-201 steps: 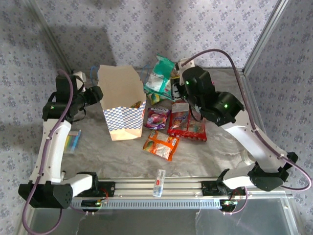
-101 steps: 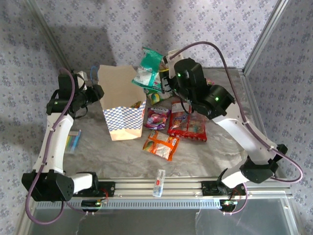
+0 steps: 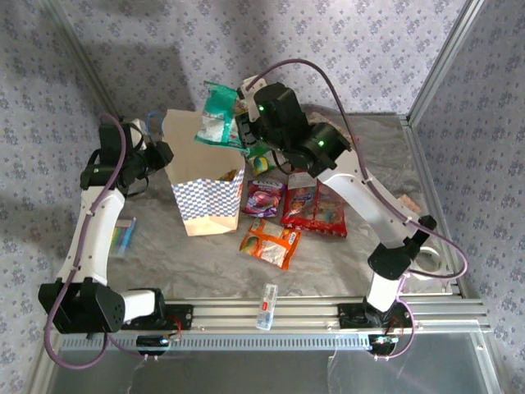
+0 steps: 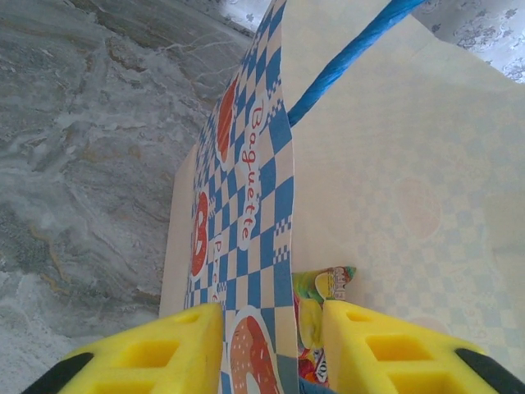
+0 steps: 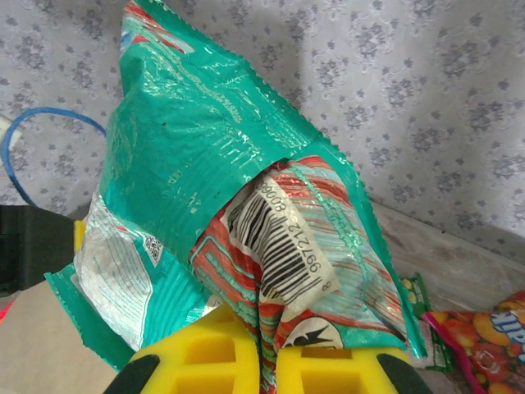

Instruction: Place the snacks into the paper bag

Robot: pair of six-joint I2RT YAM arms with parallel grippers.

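Observation:
The paper bag (image 3: pixel 205 176) stands upright left of centre, its mouth open. My right gripper (image 3: pixel 238 123) is shut on a teal snack packet (image 3: pixel 216 119) and holds it just above the bag's mouth; in the right wrist view the crumpled packet (image 5: pixel 189 164) rises from my shut gripper (image 5: pixel 268 361). My left gripper (image 3: pixel 164 153) straddles the bag's left wall (image 4: pixel 246 205), one finger outside and one inside, with gaps showing. A packet (image 4: pixel 316 304) lies at the bag's bottom. Purple (image 3: pixel 264 198), red (image 3: pixel 316 209) and orange (image 3: pixel 271 242) packets lie right of the bag.
A small clear tube (image 3: pixel 267 305) lies by the front rail. A striped item (image 3: pixel 123 236) rests at the left under my left arm, and a tan pad (image 3: pixel 408 203) at the right. A green packet (image 3: pixel 261 162) sits right of the bag. Metal posts frame the table.
My right arm has swung left, carrying the teal packet from above the pile to over the bag's mouth. My left jaws have narrowed around the bag's wall.

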